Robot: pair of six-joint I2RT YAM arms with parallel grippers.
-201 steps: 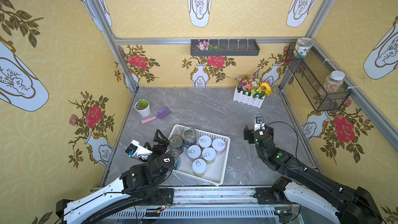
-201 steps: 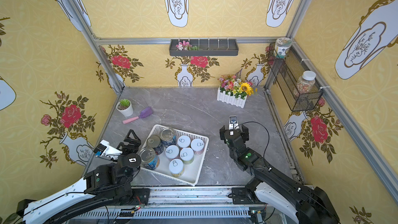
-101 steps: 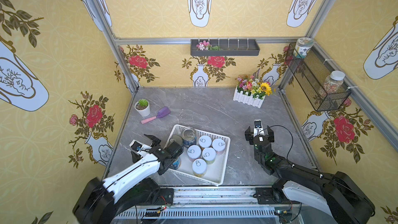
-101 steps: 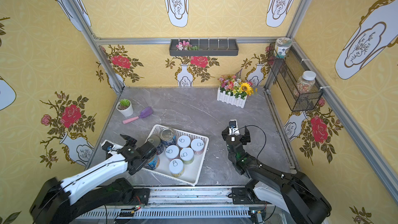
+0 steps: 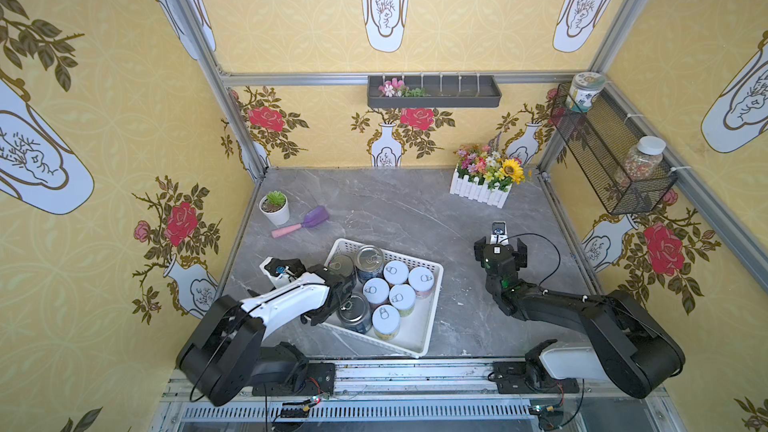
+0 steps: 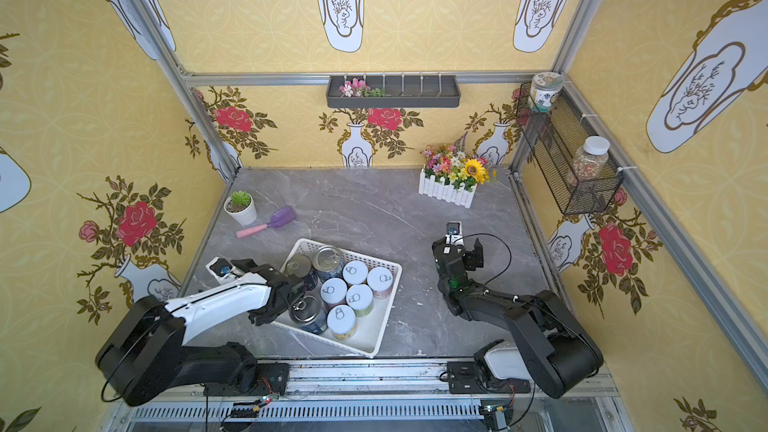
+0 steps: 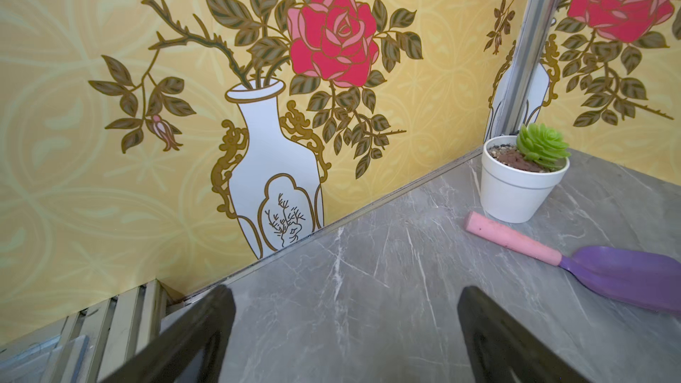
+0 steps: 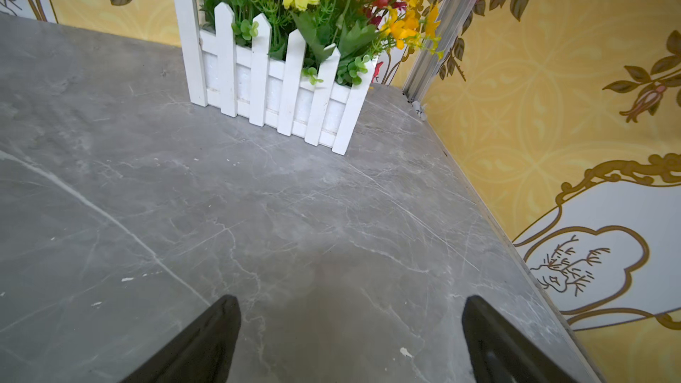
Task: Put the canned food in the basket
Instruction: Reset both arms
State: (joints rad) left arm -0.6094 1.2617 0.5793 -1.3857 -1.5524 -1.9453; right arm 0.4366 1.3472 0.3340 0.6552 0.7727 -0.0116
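Note:
The white basket (image 5: 433, 311) (image 6: 390, 313) sits on the grey table near the front. Upright inside it stands the canned food: three silver-topped cans (image 5: 370, 256) (image 6: 328, 256) along its left side and several white-lidded cans (image 5: 402, 295) (image 6: 359, 295) beside them. My left gripper (image 5: 280, 265) (image 7: 342, 296) is open just left of the basket, well above the bare table, with nothing between its fingers (image 7: 206, 326). To the right of the basket my right gripper (image 5: 500, 245) (image 8: 350, 302) is also open and empty, and it faces the flower planter.
A small potted succulent (image 5: 274, 208) (image 7: 521, 175) and a purple scoop with a pink handle (image 5: 305, 222) (image 7: 608, 278) lie at the back left. A white picket planter of flowers (image 5: 484, 184) (image 8: 280, 79) stands back right. A black wire basket (image 5: 602, 160) holds jars on the right wall.
My left gripper has drawn back from over the basket's left edge to the table left of it, and its arm has folded low. The right arm has also folded lower, its gripper staying open.

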